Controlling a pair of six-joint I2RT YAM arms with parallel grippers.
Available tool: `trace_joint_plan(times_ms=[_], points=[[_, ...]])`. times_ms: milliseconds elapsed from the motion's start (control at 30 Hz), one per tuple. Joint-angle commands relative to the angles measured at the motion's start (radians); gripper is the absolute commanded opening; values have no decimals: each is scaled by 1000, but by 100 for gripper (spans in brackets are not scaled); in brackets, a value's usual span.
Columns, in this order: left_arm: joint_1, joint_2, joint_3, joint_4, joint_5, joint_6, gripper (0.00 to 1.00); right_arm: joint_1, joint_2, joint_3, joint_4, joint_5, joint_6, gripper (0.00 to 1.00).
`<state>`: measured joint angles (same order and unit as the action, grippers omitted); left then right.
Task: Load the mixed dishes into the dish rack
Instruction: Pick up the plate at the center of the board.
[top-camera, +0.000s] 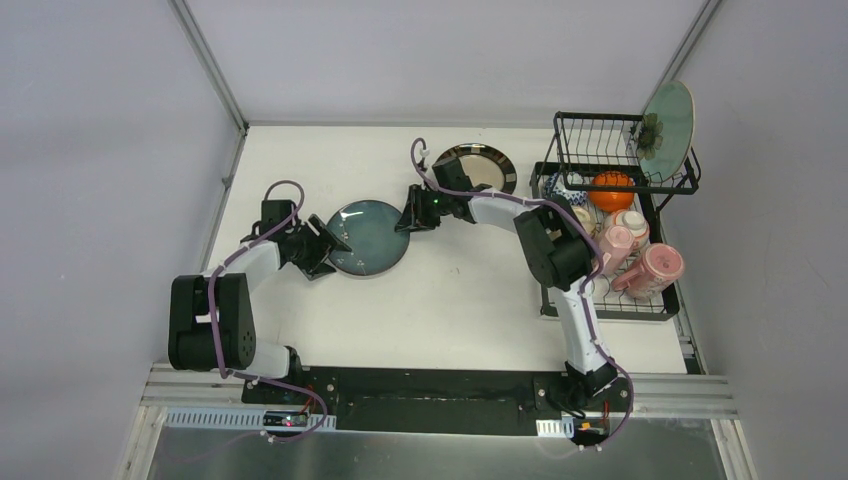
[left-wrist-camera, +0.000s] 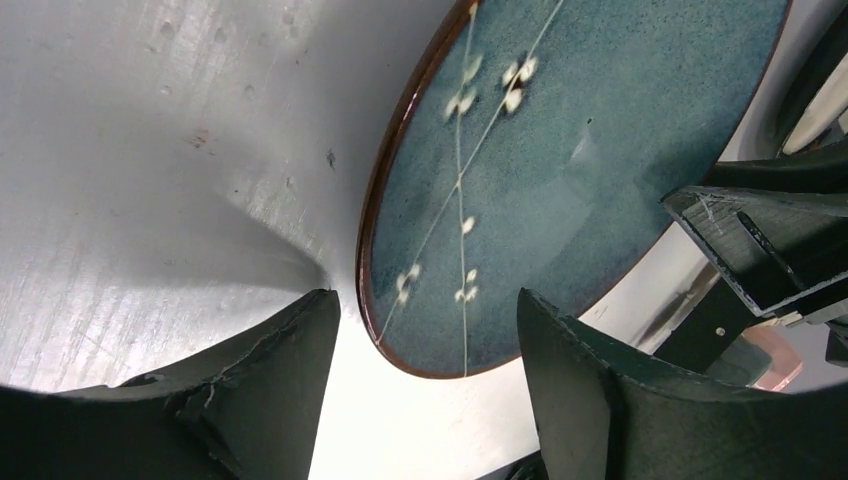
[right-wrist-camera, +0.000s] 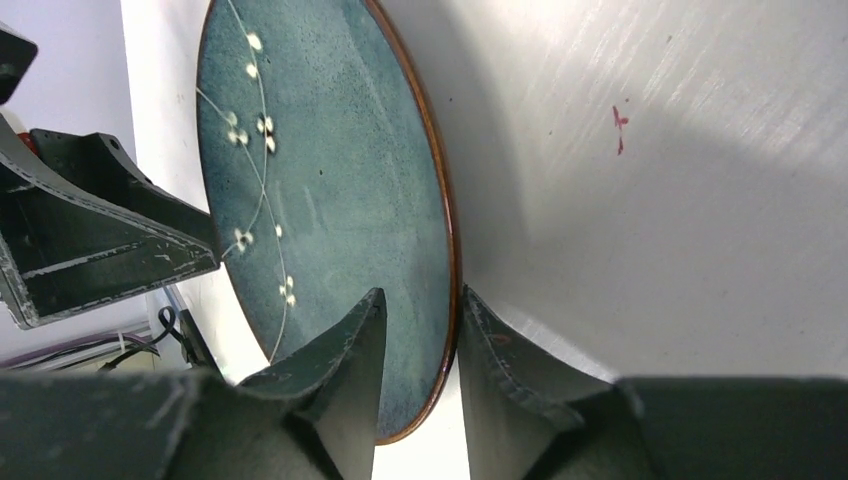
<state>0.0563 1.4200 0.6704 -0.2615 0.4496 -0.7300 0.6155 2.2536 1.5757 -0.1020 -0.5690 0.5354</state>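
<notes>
Black fingers crowd the near edge of both wrist views, one pair to each arm.

Three plates show from above. Left to right:
- One teal plate (top-camera: 367, 237) lies on the bench (top-camera: 450, 300) between the two arms.
- One beige plate (top-camera: 492, 166) with a dark rim sits at the back of the bench.
- One mint plate (top-camera: 668, 128) stands on edge in the raised basket of the dish rack (top-camera: 590, 140) at the far right.

The rack's lower tray holds one patterned white bowl (top-camera: 564, 188), one orange bowl (top-camera: 611, 190) and the pink cups (top-camera: 655, 270). Two cups are plain to see; a paler third behind them is hard to make out.

The right arm crosses the beige plate and hides its left part, and its elbow covers the rack's left edge. Wires half hide the white bowl. Whether the teal plate lies flat or tipped cannot be told.

The left fingers (left-wrist-camera: 270, 390) stand wide apart with the teal plate's brown rim in the gap, and no contact is visible. The right fingers (right-wrist-camera: 340, 380) are drawn close and pinch the opposite rim, one over the plate's face and one outside its edge.
</notes>
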Motion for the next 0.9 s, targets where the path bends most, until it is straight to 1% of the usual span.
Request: trace_joint_plan(times_ms=[0,233,367,533,667,867], points=[[4,-14,-26,66,18,-14,66,-3,24,6,87,-54,24,33],[3,-21,-42,92,21,-27,57,-3,44,3,98,-70,43,30],[2,-20,-43,93,31,-28,55,-4,28,-9,133,-75,63,19],[3,-37,-20,43,26,-18,64,-11,-36,-44,153,-53,78,0],[4,-80,26,-42,2,30,71,-23,-97,-78,154,-33,85,0],[3,-159,90,-147,-44,117,77,-39,-151,-64,107,-10,73,0]])
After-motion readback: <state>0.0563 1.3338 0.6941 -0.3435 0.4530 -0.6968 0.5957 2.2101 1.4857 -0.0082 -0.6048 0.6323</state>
